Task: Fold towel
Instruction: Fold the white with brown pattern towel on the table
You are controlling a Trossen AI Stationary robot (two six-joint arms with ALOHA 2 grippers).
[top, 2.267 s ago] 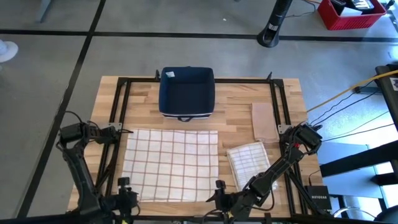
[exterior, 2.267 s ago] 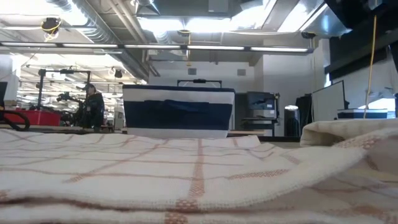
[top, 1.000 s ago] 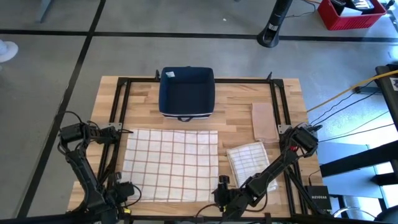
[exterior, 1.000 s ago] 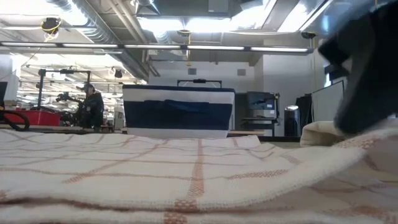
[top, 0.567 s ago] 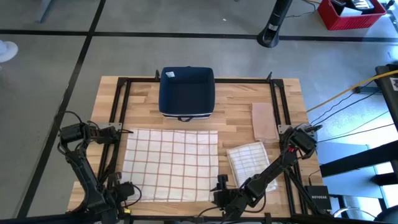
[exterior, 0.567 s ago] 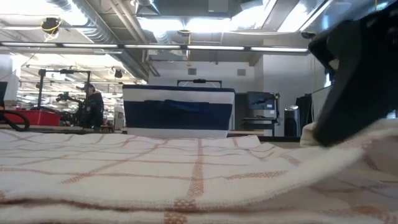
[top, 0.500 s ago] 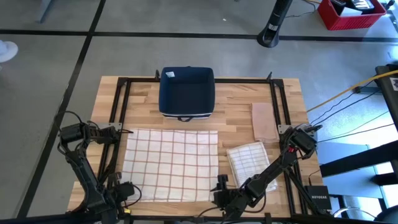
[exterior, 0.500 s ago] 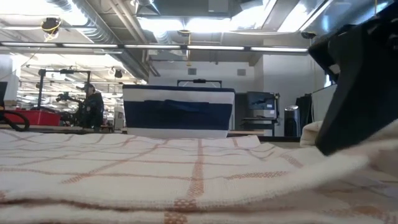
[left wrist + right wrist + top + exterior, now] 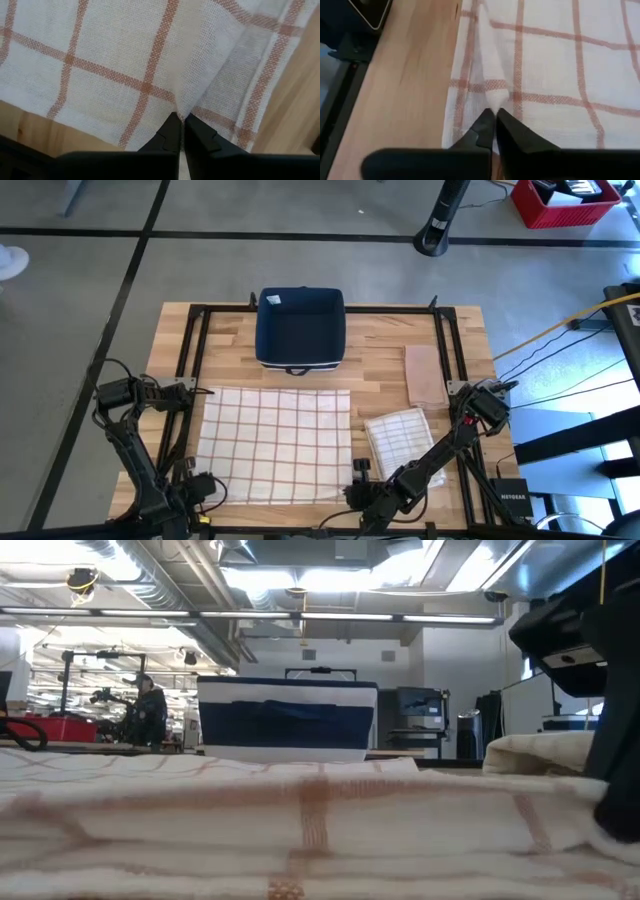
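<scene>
The towel [image 9: 275, 445], white with red-brown checks, lies spread on the wooden table, nearer the front. My left gripper [image 9: 205, 483] is shut at its near left corner and my right gripper [image 9: 358, 473] is shut at its near right corner. In the left wrist view the towel [image 9: 125, 65] fills the picture beyond my left gripper [image 9: 180, 122]. In the right wrist view the towel [image 9: 555, 75] lies beyond my right gripper [image 9: 494, 118]. In the low view the towel's near edge [image 9: 310, 830] stands bunched up. My left gripper pinches a small raised pucker of cloth [image 9: 183, 106] between its two fingers, just inside the towel's near left corner. The fingers come from above, pointing steeply down. The rest of the towel lies flat on the table. My right gripper pinches a narrow ridge of cloth [image 9: 492, 101] between its two fingers, close to the towel's right edge at the near corner. The fingers slant down from the table's right side. The cloth around the ridge rests on the table.
A dark blue bin [image 9: 300, 328] stands at the far middle of the table. A second, folded checked towel [image 9: 398, 435] lies right of the spread one, with a brown flat piece [image 9: 425, 375] beyond it. A black frame [image 9: 195, 340] borders the table.
My right gripper has sunk onto the towel's near right corner and rolled a little. The towel's near edge, flat a second ago, has bunched up into a raised ridge. The left arm has moved down and sideways, and its gripper has closed.
</scene>
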